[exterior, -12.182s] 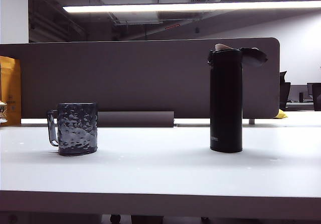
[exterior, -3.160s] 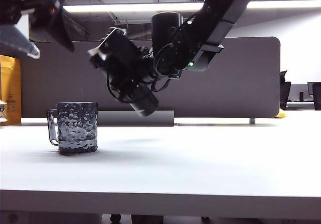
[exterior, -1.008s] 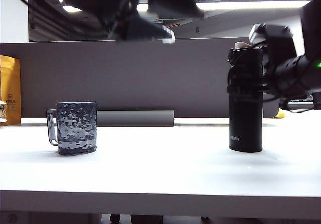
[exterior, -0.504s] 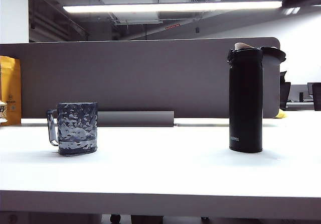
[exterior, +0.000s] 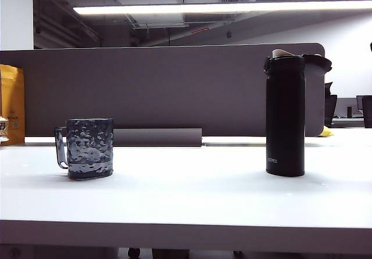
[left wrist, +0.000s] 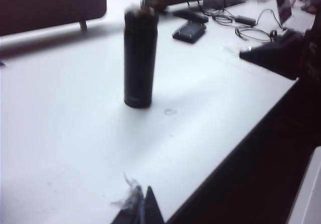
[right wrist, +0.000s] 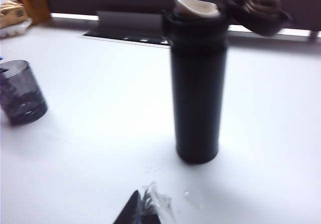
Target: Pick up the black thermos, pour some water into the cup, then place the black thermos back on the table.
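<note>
Since a second ago one arm has withdrawn from the exterior view. The black thermos [exterior: 285,115] stands upright and free on the table [exterior: 186,201], toward its right end, lid flipped open, spout exposed. The cup [exterior: 88,148] sits toward the left end, well apart, handle facing the left edge. Bare tabletop lies between them and along the front edge. The left gripper [left wrist: 141,209] and the right gripper [right wrist: 142,208] each hover short of the thermos, jaws closed, holding nothing. A grey partition [exterior: 163,87] bounds the rear edge.
</note>
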Robot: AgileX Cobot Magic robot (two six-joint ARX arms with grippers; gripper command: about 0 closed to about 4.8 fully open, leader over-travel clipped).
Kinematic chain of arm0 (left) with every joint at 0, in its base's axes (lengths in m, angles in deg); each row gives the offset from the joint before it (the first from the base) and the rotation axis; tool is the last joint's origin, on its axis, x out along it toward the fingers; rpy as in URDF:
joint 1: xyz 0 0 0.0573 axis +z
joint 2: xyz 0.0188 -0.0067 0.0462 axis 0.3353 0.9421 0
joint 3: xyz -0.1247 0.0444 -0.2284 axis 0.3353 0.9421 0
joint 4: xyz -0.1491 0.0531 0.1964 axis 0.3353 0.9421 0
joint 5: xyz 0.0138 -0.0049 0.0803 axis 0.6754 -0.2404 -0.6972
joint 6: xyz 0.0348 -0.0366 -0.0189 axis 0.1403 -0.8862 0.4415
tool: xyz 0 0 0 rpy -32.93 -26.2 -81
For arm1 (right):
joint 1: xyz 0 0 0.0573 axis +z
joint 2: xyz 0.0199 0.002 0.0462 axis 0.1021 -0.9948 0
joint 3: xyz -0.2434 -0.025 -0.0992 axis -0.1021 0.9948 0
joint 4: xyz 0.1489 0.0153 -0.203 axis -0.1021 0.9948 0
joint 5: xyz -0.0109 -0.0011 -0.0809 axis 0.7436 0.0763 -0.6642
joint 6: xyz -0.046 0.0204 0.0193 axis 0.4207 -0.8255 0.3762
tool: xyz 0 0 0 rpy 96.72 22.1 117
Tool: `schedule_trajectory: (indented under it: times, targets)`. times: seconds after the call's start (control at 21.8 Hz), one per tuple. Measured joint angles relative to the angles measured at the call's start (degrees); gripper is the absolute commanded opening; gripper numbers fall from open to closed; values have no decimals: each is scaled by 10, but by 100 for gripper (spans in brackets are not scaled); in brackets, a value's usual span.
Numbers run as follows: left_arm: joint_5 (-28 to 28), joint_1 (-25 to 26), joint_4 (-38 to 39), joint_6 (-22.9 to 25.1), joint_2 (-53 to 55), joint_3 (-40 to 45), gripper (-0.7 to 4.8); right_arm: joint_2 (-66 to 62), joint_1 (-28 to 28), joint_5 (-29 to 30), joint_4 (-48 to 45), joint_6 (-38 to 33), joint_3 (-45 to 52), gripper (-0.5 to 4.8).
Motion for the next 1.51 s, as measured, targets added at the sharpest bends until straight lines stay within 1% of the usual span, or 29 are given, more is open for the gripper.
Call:
schedule_trajectory:
  times: [0.14, 0.23, 0.37, 0.46, 0.64, 0.92, 1.01, 1.19, 1.51]
  targets:
    - [-2, 0, -64, -5, -12, 63, -6, 41, 0, -3, -38, -1, 38, -8]
    - [-4, 0, -103, -11, -9, 99, -6, 62, 0, -3, -47, -1, 60, -8]
    - [-17, 0, -161, -43, -8, 142, -6, 86, 0, -3, -43, -1, 90, -8]
    - [-19, 0, -183, -66, -9, 168, -6, 101, 0, -3, -36, -2, 103, -8]
    - [-19, 0, -188, -98, -10, 196, -6, 127, 0, -3, -41, -4, 117, -8]
    - [-21, 0, -198, -104, -10, 219, -6, 158, 0, -5, -15, -8, 121, -8]
    - [-21, 0, -191, -107, -10, 227, -6, 165, 0, -4, -5, -14, 121, -8]
    - [-21, 0, -192, -107, -10, 227, -5, 179, 0, -5, 45, -17, 122, -8]
    - [-18, 0, -194, -106, -10, 227, -5, 182, 0, -6, 61, -20, 134, 1]
